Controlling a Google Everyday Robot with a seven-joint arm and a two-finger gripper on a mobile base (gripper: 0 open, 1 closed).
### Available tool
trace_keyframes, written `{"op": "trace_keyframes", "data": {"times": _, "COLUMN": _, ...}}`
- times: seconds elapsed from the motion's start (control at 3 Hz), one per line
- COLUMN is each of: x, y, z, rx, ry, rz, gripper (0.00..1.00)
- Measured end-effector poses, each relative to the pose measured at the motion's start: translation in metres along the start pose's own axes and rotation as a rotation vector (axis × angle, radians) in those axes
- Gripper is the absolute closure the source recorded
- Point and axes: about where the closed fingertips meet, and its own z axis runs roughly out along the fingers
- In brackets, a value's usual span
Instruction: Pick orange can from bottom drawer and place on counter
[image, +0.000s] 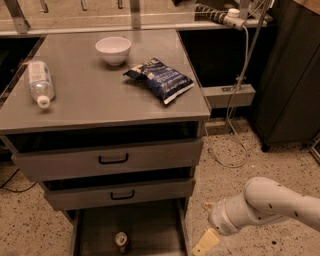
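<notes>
Can (121, 241): orange-brown body, silver top, upright on the floor of the open bottom drawer (150, 227), near the middle. Markings unreadable.

Gripper (201, 228): low, just right of the drawer's right wall, well apart from the can. Fingers spread wide, one tan fingertip (205, 243) low and the other higher; nothing held.

Arm (270, 205): white, enters from the right edge over the speckled floor, wrist pointing left and slightly down.

Two upper drawers (107, 159): grey fronts, black handles.

Counter (100, 100): carries a clear bottle (39, 82) on its side at left, a white bowl (113, 50) at the back, a dark blue bag (160, 79) at right. Print on the bag is illegible.
</notes>
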Motion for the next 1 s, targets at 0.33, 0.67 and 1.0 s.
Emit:
{"op": "trace_keyframes", "data": {"times": 0.33, "x": 0.0, "y": 0.0, "z": 0.0, "rx": 0.0, "ry": 0.0, "rz": 0.0, "gripper": 0.0}}
{"op": "trace_keyframes", "data": {"times": 0.67, "x": 0.016, "y": 0.0, "z": 0.027, "rx": -0.021, "ry": -0.077, "rz": 0.016, "gripper": 0.0}}
{"op": "trace_keyframes", "data": {"times": 1.0, "x": 0.034, "y": -0.013, "z": 0.072, "rx": -0.025, "ry": -0.201, "rz": 0.021, "gripper": 0.0}}
